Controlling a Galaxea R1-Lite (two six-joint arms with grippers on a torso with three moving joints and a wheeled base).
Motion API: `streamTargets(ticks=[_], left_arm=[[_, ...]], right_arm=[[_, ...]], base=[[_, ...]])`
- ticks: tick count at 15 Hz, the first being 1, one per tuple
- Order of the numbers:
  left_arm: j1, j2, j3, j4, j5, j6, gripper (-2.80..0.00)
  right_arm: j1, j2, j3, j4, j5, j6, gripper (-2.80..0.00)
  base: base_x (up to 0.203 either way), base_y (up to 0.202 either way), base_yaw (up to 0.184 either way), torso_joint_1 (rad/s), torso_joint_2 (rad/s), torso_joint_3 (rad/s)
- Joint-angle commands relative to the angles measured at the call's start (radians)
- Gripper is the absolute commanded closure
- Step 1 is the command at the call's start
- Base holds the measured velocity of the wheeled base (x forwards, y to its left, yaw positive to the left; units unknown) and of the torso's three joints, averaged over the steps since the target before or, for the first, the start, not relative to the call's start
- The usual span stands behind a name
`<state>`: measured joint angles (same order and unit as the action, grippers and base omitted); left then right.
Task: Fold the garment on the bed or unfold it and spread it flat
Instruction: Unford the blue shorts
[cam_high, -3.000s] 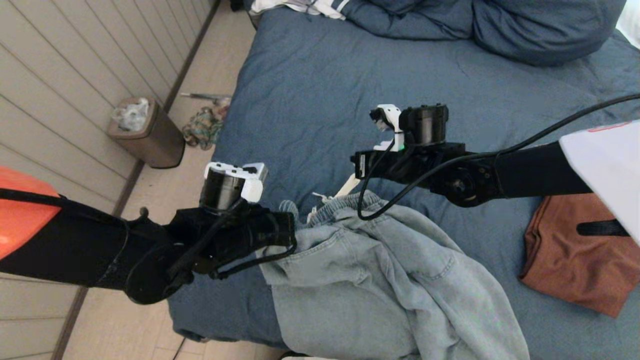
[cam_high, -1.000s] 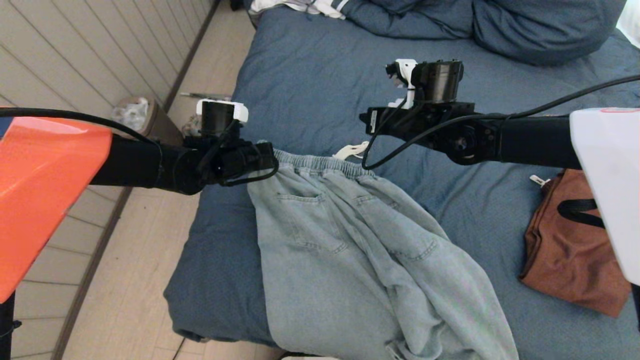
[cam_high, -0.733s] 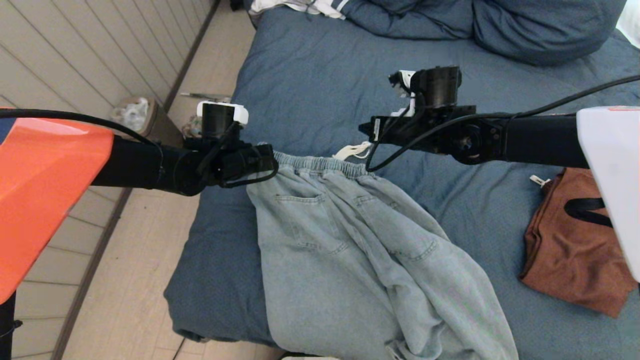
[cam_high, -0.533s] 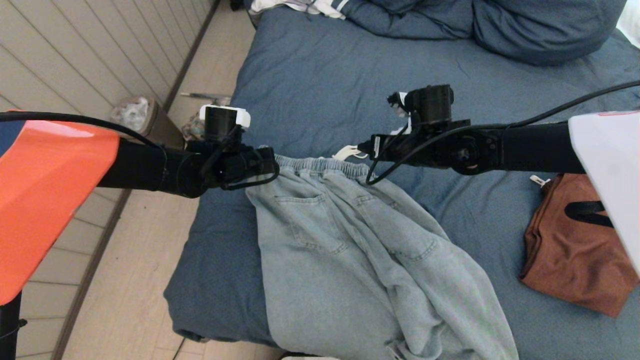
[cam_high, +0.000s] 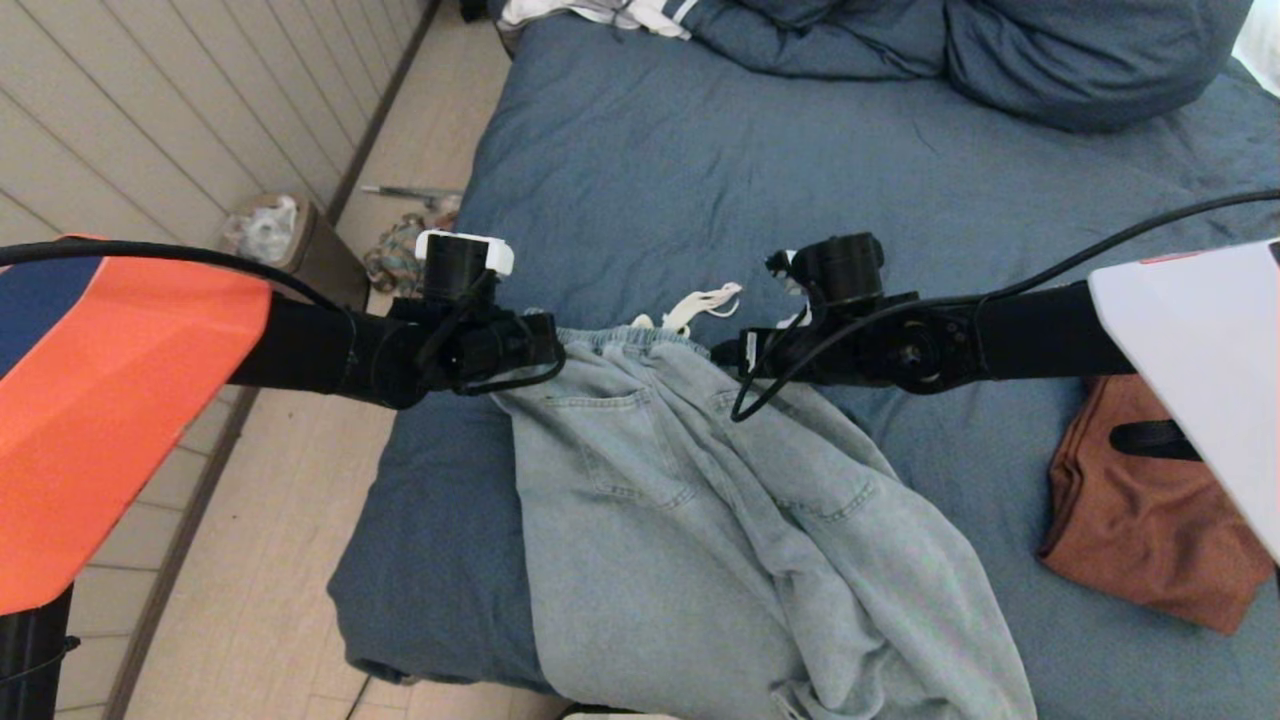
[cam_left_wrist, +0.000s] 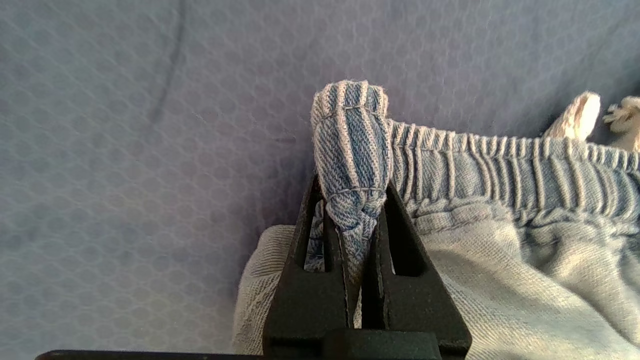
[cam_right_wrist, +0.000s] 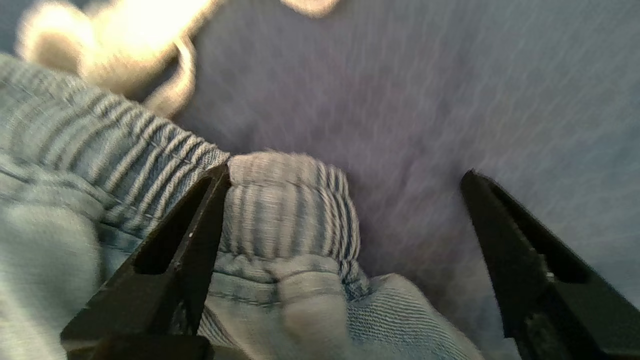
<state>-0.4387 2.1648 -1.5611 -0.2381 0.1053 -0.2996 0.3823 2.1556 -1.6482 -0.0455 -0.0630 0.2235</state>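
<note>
Pale jeans (cam_high: 700, 520) spread on the bed (cam_high: 640, 180), left gripper (cam_left_wrist: 354, 220) with jaws clamped on one waistband corner, right gripper (cam_right_wrist: 345, 210) with jaws apart over the other corner

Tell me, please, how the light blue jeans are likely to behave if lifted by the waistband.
The jeans would probably drape limply: they lie rumpled on the bed. The gathered waistband bunches inside the left hand, so it likely stretches rather than slips.

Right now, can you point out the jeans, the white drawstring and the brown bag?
jeans (cam_high: 700, 540): head view, on the seat fabric.
white drawstring (cam_high: 700, 303): head view, on its loop.
brown bag (cam_high: 1130, 530): head view, on its side.
</note>
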Motion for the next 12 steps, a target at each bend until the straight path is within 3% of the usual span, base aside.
streamTargets(ticks=[1,12], left_arm=[[-0.007,0.013,0.0,0.0,0.001,-0.003,0.0],[-0.031,-0.01,-0.013,-0.003,0.003,-0.007,0.0]], right_arm=[[0.0,0.024,0.025,-0.001,0.0,0.006,0.0],[-0.005,-0.008,-0.14,-0.003,-0.009,0.017,0.0]], base=[[0.0,0.0,0.0,0.0,0.0,0.0],[0.0,0.0,0.0,0.0,0.0,0.0]])
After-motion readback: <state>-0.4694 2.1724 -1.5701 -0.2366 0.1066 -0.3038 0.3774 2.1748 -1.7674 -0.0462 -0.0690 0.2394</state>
